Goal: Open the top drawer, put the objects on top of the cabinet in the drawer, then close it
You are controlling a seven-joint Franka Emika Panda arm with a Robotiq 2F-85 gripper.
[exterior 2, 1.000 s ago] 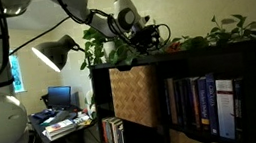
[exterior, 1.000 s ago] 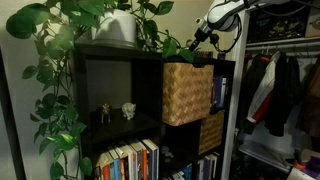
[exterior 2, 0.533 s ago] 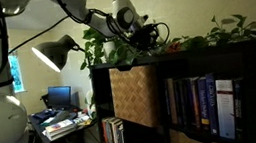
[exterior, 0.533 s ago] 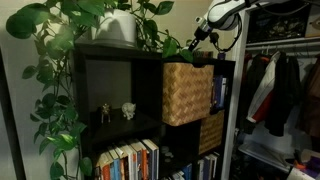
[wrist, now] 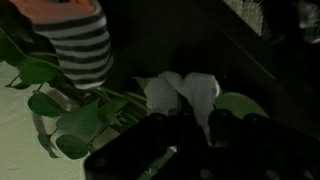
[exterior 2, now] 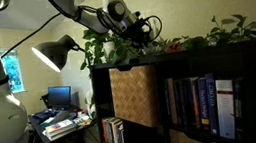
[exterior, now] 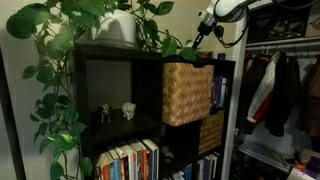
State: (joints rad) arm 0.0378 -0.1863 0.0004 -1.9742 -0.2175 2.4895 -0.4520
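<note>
My gripper (exterior: 203, 28) hovers just above the right end of the dark cabinet's top (exterior: 110, 50), among plant leaves; it also shows in an exterior view (exterior 2: 148, 30). In the wrist view the gripper (wrist: 190, 112) is shut on a small white object (wrist: 195, 92) that narrows down between the two dark fingers. A black-and-white striped object with an orange top (wrist: 82, 50) stands further off at the upper left. The top drawer is a wicker basket (exterior: 187, 92) (exterior 2: 135, 96) in the upper bay below the gripper; it seems to stick out a little.
Trailing plant leaves (exterior: 60, 70) and a white pot (exterior: 118, 27) crowd the cabinet top. Books (exterior 2: 202, 96) fill the bay beside the basket, and small figurines (exterior: 116, 112) stand in another bay. A lamp (exterior 2: 55, 53) and a desk (exterior 2: 59, 117) are on one side, hanging clothes (exterior: 280, 90) on the other.
The jaws have closed on the white object, and the gripper has risen a little above the cabinet top.
</note>
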